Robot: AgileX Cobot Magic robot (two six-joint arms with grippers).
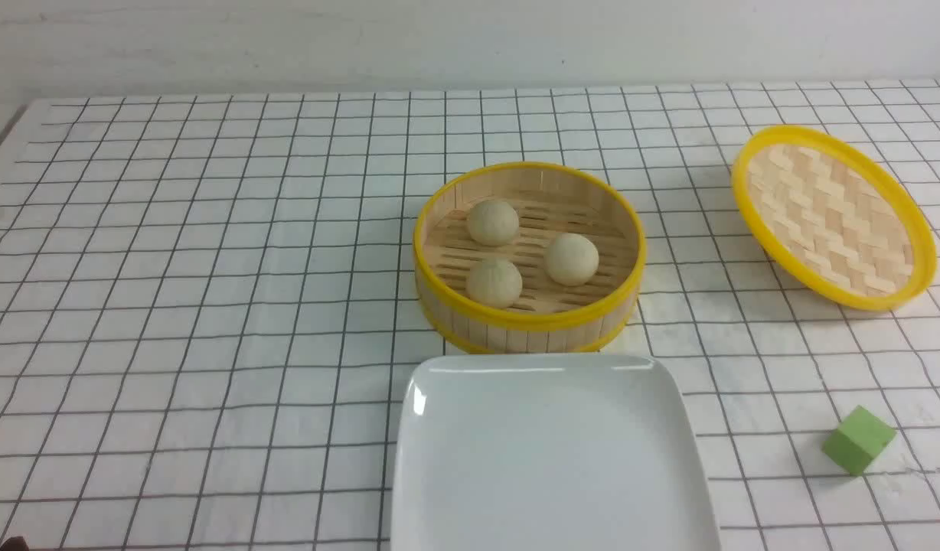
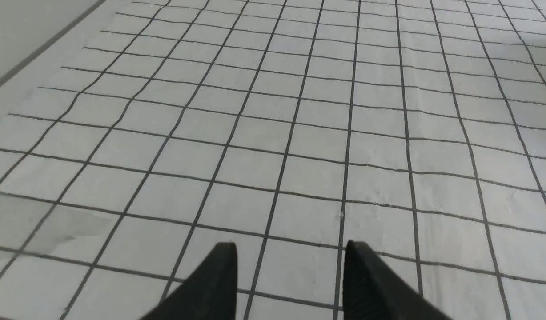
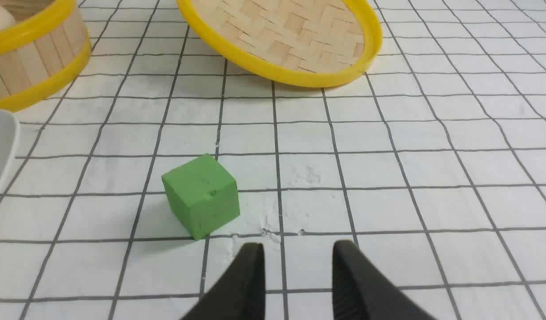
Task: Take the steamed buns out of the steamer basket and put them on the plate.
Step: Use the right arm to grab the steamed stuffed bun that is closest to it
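A white tabletop [image 1: 171, 306] under a black-grid cloth runs back to a pale wall. The left pincer [image 2: 290, 245] hangs over bare cloth, released, its tips apart. At the centre stands the steamer basket [image 1: 527, 325] with all three steamed buns [image 1: 571, 259] inside. Just in front of it lies the glossy white plate [image 1: 546, 459]. Further right is the woven lid [image 1: 833, 218], with the green cube [image 1: 859, 440] nearer the robot. The right pincer [image 3: 298, 245] is released beside the cube, not touching it
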